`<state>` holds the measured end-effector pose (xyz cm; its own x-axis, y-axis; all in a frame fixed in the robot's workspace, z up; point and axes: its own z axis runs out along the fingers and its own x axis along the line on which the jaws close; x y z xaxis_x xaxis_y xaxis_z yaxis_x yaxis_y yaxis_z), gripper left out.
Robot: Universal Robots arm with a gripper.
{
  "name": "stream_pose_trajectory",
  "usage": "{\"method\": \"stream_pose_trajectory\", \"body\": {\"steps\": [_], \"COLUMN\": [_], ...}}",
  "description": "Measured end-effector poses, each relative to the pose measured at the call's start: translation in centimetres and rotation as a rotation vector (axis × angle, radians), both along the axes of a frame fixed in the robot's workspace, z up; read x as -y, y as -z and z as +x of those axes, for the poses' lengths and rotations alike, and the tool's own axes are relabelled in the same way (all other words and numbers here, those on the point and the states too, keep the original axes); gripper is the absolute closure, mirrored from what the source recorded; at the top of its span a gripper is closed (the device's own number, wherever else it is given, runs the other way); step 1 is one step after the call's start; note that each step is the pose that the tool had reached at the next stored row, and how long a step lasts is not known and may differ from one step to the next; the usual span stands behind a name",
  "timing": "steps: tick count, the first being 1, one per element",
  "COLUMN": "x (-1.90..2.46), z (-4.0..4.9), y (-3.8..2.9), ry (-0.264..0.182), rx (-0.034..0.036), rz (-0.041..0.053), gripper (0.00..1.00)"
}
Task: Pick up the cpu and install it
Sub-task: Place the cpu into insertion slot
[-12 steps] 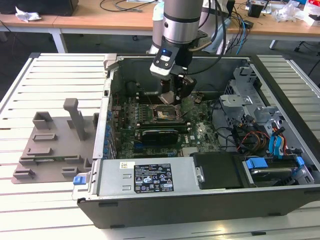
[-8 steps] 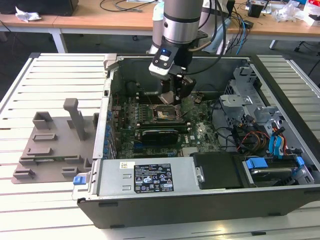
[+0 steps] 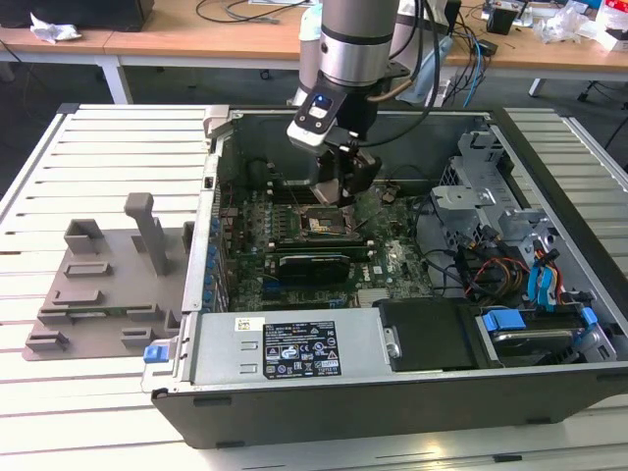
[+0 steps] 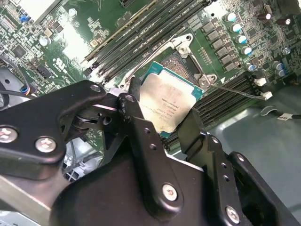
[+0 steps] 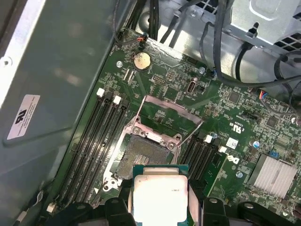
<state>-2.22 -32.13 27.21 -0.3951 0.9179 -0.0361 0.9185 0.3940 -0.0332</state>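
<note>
Over sq. socket (image 5: 146, 153), gripper (image 4: 162, 113) pinches silvery cpu (image 4: 170, 100).

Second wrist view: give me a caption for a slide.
Hand grips the cpu over the open socket of the green motherboard.

The socket (image 5: 143, 153) lies open, its metal frame (image 5: 155, 134) lifted at one edge; low memory slots (image 5: 101, 136) flank it. Above it hangs the gripper (image 4: 162, 106) clamping the cpu (image 4: 169, 99). Cables (image 3: 481, 275) and a drive cage (image 3: 471, 162) crowd the wall of the case (image 3: 392, 407) at the exterior view's right.
</note>
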Motion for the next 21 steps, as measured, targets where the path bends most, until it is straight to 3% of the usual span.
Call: {"method": "stream_pose_trajectory", "body": {"steps": [21], "x": [0.00], "z": [0.00], "y": [0.05], "ry": [0.179], "rx": [0.0000], "rz": [-0.0020], "gripper": [0.45]}}
